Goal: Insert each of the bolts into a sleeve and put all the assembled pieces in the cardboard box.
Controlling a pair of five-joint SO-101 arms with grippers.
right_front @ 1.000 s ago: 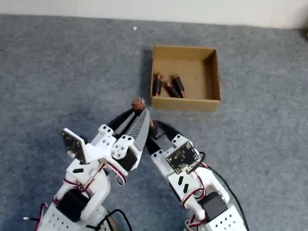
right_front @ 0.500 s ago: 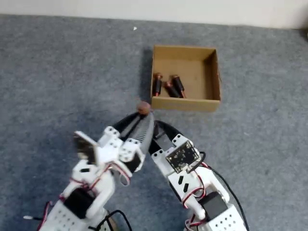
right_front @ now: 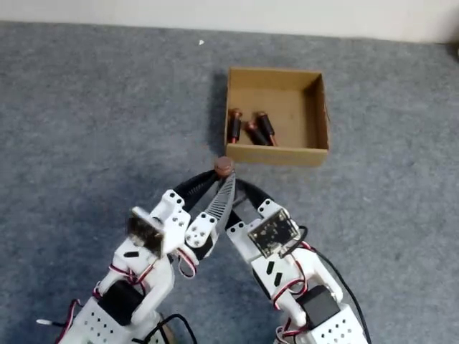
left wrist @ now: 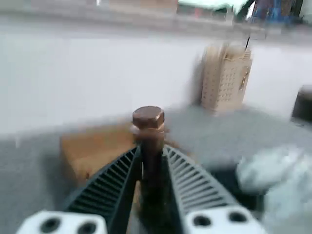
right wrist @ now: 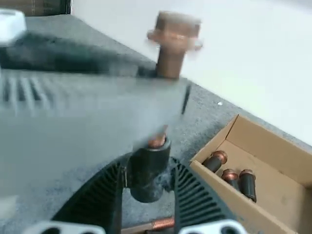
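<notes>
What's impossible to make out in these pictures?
- Right wrist view: whether the bolt sits inside the sleeve; the blurred left pincer covers the join.
- High view: the sleeve, hidden under the left pincer.
- Left wrist view: the bolt's lower end, hidden inside the pincer's grip; the cardboard box is blurred.

Grey carpeted table [right_front: 86, 107] with cardboard box [right_front: 276, 154], bolt in left hand.

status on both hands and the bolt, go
Left hand opening around bolt. Right hand shut on sleeve, below the bolt. Three pieces in box.
</notes>
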